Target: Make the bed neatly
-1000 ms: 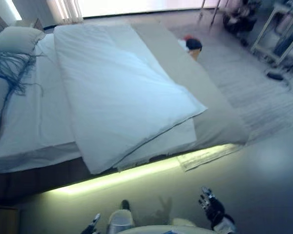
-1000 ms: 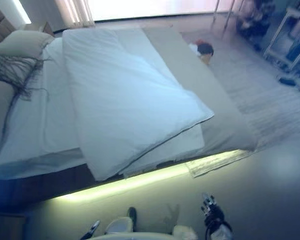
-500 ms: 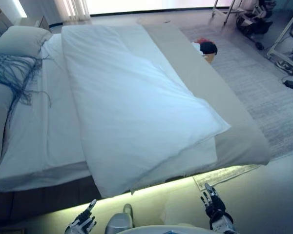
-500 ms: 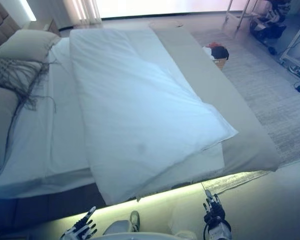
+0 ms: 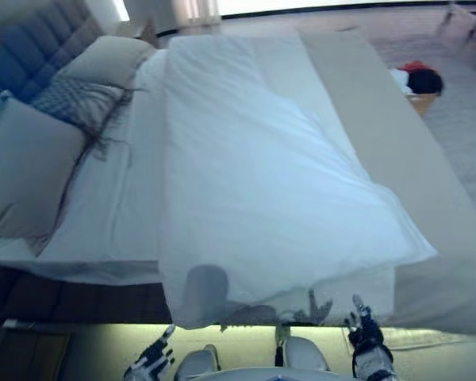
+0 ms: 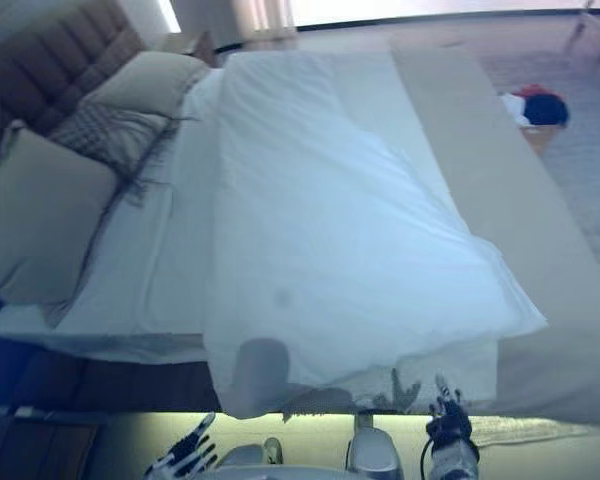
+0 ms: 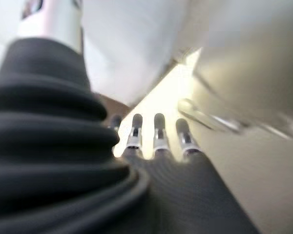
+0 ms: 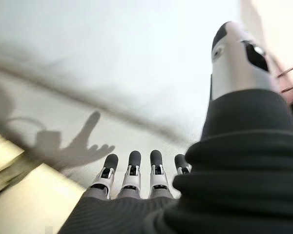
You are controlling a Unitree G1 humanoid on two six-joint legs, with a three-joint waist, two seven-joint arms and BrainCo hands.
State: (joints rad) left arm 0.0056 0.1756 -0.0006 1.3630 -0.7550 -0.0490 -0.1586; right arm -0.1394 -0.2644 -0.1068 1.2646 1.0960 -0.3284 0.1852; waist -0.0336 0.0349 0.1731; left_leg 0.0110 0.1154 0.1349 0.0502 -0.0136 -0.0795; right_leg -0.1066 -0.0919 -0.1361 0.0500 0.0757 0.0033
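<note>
A white duvet (image 5: 278,167) lies folded over the middle of the bed, its near edge hanging over the side. Under it shows a white sheet (image 5: 111,206) on the left and a beige cover (image 5: 397,143) on the right. Beige pillows (image 5: 28,171) and a fringed grey throw (image 5: 83,107) lie at the headboard end. My left hand (image 5: 152,363) is low by the bed's side, open and holding nothing. My right hand (image 5: 366,340) is just below the duvet's hanging edge, open with straight fingers (image 8: 130,174), apart from the cloth.
A padded headboard (image 5: 32,55) stands at the far left. A box with red and dark things (image 5: 416,83) sits on the rug beyond the bed. A lit strip (image 5: 87,341) glows under the bed frame.
The camera has swung left and closer to the bed, so the pillows and headboard show more. Both hands stay low and open, now nearer the duvet's hanging edge.
</note>
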